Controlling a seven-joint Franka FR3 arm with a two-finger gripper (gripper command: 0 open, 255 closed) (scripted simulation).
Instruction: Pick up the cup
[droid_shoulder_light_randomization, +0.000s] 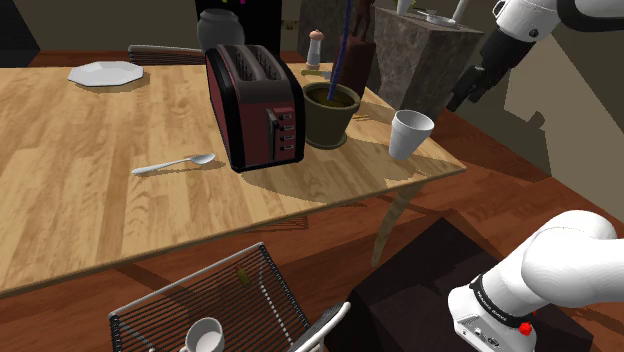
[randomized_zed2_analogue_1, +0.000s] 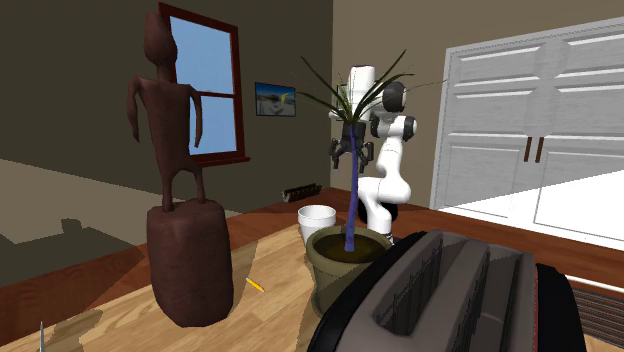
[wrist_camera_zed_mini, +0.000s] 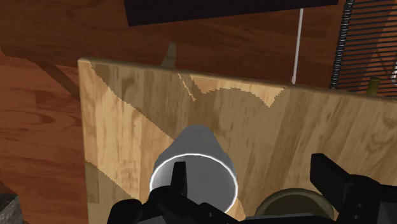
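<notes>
The cup (droid_shoulder_light_randomization: 411, 133) stands upright near the counter's (droid_shoulder_light_randomization: 100, 200) corner closest to the stand, just beside the plant pot (droid_shoulder_light_randomization: 329, 115). The gripper (wrist_camera_zed_mini: 254, 181) hangs above, spread and empty. The cup's mouth lies under one finger, not centred between them.

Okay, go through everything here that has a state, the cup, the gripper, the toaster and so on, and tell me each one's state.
cup: upright, empty, on the table, not held
gripper: open, above the cup
toaster: upright, slots empty
spoon: lying flat on the table
plate: empty
double doors: shut
</notes>
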